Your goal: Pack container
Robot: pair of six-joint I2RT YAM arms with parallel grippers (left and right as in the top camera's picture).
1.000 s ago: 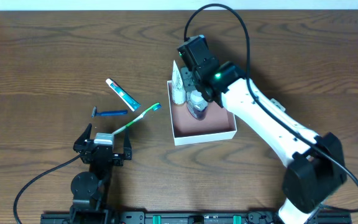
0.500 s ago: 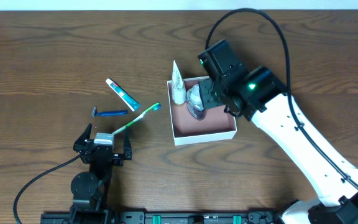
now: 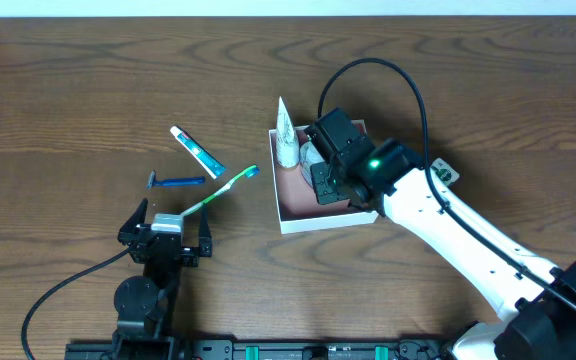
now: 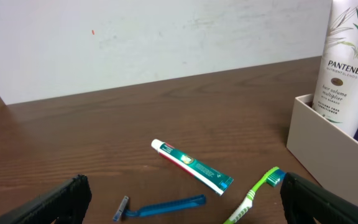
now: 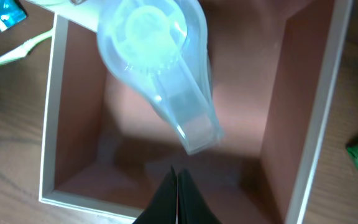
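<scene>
Your right gripper [image 5: 178,180], pressed together and empty, hangs over the shallow white cardboard box [image 3: 318,222]; your left gripper [image 3: 168,222] is spread wide. Next, probably fetch the green plastic toothbrush [image 3: 220,190] at its nine o'clock

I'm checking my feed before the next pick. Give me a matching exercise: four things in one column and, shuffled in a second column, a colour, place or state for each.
Things:
1. toothbrush
2. razor
3. bottle
4. right gripper

Descriptions:
A. white, upright inside the box
B. shut, above the box floor
C. blue, flat on the table
D. green, flat on the table

Pairs: 1-D, 2-C, 3-A, 4-B.
</scene>
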